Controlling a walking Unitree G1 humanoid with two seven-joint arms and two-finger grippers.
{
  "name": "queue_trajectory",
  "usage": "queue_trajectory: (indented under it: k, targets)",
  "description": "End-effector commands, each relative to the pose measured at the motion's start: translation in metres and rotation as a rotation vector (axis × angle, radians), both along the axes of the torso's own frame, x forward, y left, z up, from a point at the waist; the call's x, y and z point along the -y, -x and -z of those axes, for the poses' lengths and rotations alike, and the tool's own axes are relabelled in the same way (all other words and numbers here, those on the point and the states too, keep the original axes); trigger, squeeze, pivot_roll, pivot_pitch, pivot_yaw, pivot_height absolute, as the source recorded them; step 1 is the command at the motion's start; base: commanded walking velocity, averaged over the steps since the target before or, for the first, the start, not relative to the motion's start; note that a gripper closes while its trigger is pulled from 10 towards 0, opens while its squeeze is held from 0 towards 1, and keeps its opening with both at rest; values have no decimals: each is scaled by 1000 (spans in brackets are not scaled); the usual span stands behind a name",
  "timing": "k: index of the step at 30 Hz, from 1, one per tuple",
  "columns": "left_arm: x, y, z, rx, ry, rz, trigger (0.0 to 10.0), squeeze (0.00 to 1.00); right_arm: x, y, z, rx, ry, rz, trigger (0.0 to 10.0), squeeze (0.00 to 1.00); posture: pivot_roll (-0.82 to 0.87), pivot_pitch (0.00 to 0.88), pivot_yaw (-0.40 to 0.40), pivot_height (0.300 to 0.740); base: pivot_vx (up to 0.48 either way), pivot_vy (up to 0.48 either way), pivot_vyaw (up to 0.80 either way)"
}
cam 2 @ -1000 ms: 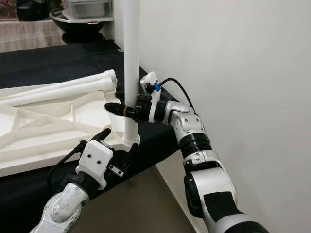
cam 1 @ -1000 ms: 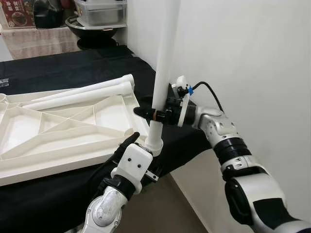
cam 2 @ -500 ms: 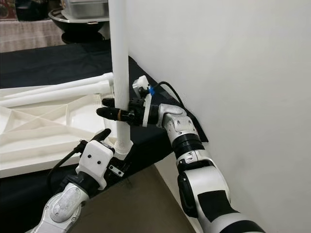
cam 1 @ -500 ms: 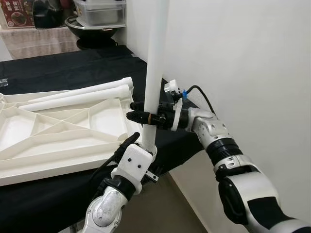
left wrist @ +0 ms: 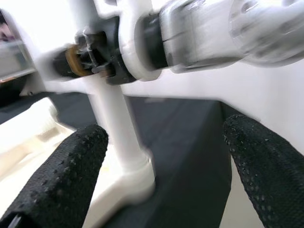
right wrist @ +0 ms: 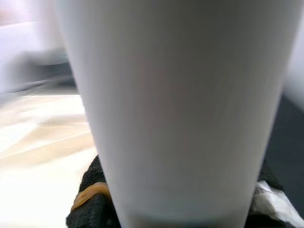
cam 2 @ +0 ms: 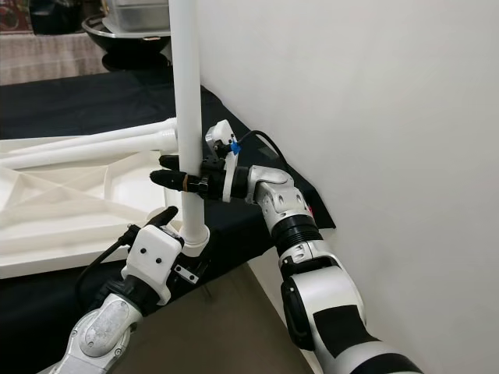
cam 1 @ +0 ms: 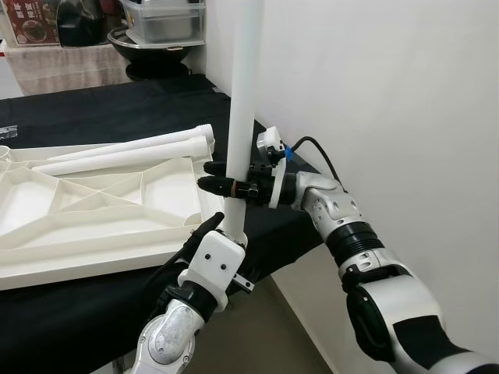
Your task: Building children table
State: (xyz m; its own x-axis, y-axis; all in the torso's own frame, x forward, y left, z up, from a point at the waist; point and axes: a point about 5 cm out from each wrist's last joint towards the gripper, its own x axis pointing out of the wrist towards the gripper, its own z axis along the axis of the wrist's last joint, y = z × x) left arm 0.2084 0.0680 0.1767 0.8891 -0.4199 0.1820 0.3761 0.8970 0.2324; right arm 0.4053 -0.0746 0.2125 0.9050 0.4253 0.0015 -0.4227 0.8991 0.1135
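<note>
A black-draped table (cam 1: 117, 117) stands against a white wall (cam 1: 390, 93), with pots and a container on a counter behind it.

Left eye view: a white tabletop (cam 1: 93, 210) lies ribbed side up on the cloth, and two loose legs (cam 1: 132, 152) lie along its far edge. A third leg (cam 1: 243, 109) stands upright at the tabletop's near right corner. The right gripper (cam 1: 214, 178) grasps it from the wall side, one black finger on each side of the tube. The left gripper (cam 1: 209, 234) sits low by the leg's foot.

Right eye view: the same leg (cam 2: 187, 117) rises past the frame's top, its flared foot at the tabletop corner.

Left wrist view: the left fingers (left wrist: 61, 175) are spread wide, touching nothing, with the leg's foot between them and beyond.

Right wrist view: the leg (right wrist: 175, 104) sits close between the right fingers.
</note>
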Motion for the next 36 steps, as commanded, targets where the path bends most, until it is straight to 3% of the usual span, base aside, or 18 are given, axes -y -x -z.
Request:
queue_trajectory:
  k: [1,10,15,16,17,18,22,23,24,25,27,28,29,31,32,34,36]
  targets:
    - [-4,0,6,-25,-19,-21,10000,0,32,-6,7,-70,-8,365,0,0,51,0,-118,740,0,0,0]
    - [-4,0,6,-25,-19,-23,10000,0,18,0,-1,-36,-28,477,0,0,55,0,-124,740,0,0,0]
    - [-4,1,6,-26,-19,-23,10000,0,11,0,-1,-46,-59,439,0,0,52,0,-123,740,0,0,0]
    - [-4,0,6,-27,-19,-23,10000,0,2,1,-3,-27,-67,369,10000,0,49,0,-123,740,0,0,0]
    - [-4,0,6,-27,-19,-23,10000,0,2,1,-3,-27,-67,369,10000,0,49,0,-123,740,0,0,0]
    - [-4,0,6,-27,-19,-22,10000,0,-5,1,-6,1,-67,308,10000,1000,51,0,-124,740,0,0,0]
    - [-3,0,7,-26,-21,-20,10000,0,-12,1,-12,33,-55,324,10000,1000,49,0,-122,740,0,0,0]
    - [-4,0,7,-27,-20,-23,10000,0,-12,1,-13,39,-46,302,10000,125,50,0,-123,740,0,0,0]
    - [-4,0,7,-27,-20,-23,10000,0,-12,1,-13,39,-46,302,10000,125,50,0,-123,740,0,0,0]
    - [-4,0,7,-26,-21,-23,10000,0,-15,0,-12,30,-56,205,10000,0,51,0,-125,740,0,0,0]
    - [-4,-1,7,-26,-21,-24,10000,0,-13,-1,-6,12,-9,104,10000,0,50,0,-123,740,0,0,0]
    - [-4,-1,7,-25,-20,-23,10000,0,-13,0,-2,-19,-18,-6,10000,0,48,0,-124,740,0,0,0]
    - [-4,-1,7,-25,-20,-23,10000,0,-13,0,-2,-19,-18,-6,10000,0,48,0,-124,740,0,0,0]
    - [-4,-1,7,-25,-19,-23,10000,0,-16,9,5,-28,20,-304,10000,0,49,0,-124,740,0,0,0]
    - [-4,-1,7,-25,-19,-23,10000,0,-16,9,5,-28,20,-304,10000,0,49,0,-124,740,0,0,0]
    - [-4,-1,6,-22,-21,-20,10000,0,-12,19,7,-23,24,-546,10000,0,53,0,-127,740,0,0,0]
    - [-4,-1,6,-22,-21,-20,10000,0,-12,19,7,-23,24,-546,10000,0,53,0,-127,740,0,0,0]
